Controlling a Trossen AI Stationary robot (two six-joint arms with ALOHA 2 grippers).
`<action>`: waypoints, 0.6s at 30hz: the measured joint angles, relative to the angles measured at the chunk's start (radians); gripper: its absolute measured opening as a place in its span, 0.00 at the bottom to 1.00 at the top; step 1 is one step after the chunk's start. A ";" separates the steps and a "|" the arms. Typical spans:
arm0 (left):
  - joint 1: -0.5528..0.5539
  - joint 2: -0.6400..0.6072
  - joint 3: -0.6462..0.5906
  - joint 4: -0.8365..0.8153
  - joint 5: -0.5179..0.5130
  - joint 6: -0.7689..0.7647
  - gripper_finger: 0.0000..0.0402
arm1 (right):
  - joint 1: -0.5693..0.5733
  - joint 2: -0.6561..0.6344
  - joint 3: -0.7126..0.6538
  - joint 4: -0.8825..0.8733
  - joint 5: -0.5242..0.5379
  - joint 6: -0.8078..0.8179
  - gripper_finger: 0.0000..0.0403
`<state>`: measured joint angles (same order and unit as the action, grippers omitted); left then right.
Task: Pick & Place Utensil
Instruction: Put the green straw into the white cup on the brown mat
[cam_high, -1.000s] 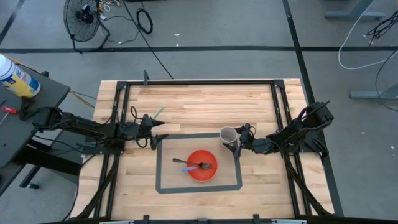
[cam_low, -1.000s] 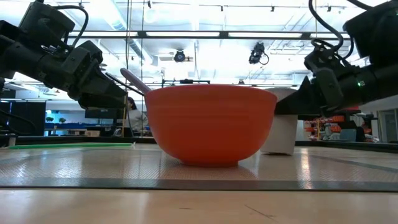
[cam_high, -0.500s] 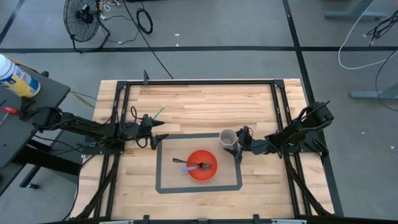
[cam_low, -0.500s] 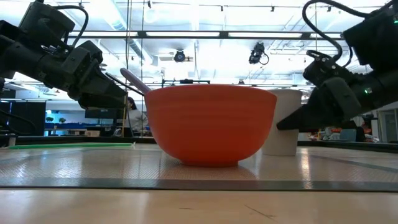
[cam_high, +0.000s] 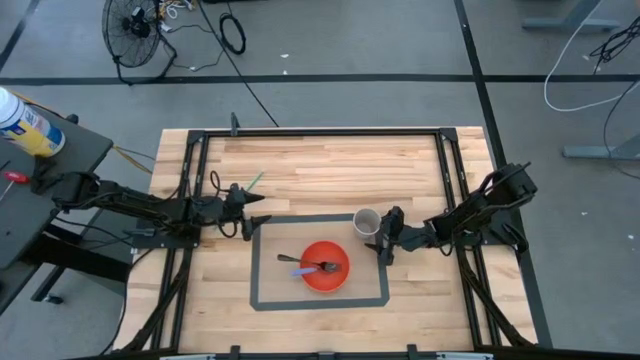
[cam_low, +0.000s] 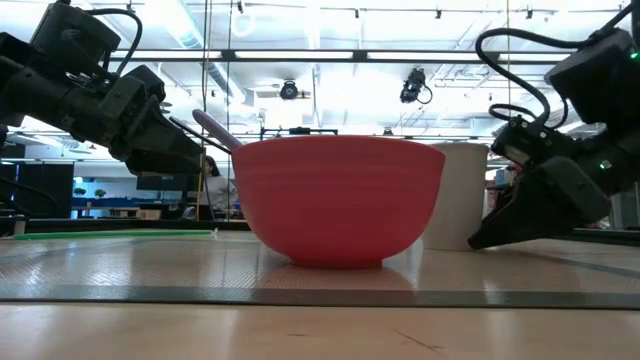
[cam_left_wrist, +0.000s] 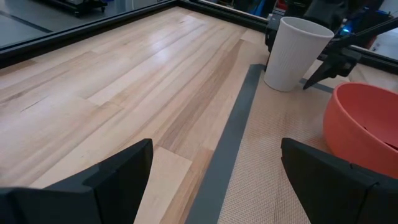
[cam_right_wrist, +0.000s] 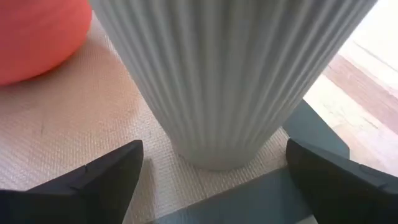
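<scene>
Right pincer (cam_high: 386, 250) is backing away from the ribbed cup (cam_high: 366, 222), dropping low beside it with fingers spread and empty.

The utensil (cam_high: 312, 267) is lying inside the smooth, rounded orange bowl (cam_high: 325, 266) at the mat's centre, so the placing looks done and the arm seems to be retreating toward 4 o'clock of the white fluted cup. The left pincer (cam_high: 258, 221) is waiting released at 9 o'clock on the pale plank worktop (cam_high: 330, 165).

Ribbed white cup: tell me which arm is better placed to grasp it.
Right. The right gripper sits beside the ribbed white cup, fingers open toward it; the left gripper waits outside the mat's left edge.
</scene>
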<state>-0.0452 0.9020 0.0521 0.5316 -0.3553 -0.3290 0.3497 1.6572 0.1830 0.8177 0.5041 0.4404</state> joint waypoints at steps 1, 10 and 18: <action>0.000 0.000 0.000 0.000 0.000 0.000 0.90 | 0.000 -0.002 0.001 -0.009 0.000 0.002 0.99; 0.000 0.000 0.000 -0.006 -0.013 0.003 0.90 | -0.009 -0.232 0.004 -0.338 -0.147 0.151 0.99; 0.026 0.000 0.000 -0.006 -0.063 -0.006 0.90 | -0.013 -0.549 -0.001 -0.724 -0.264 0.325 0.99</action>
<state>-0.0189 0.9024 0.0517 0.5251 -0.4179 -0.3351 0.3369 1.1084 0.1820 0.0941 0.2397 0.7654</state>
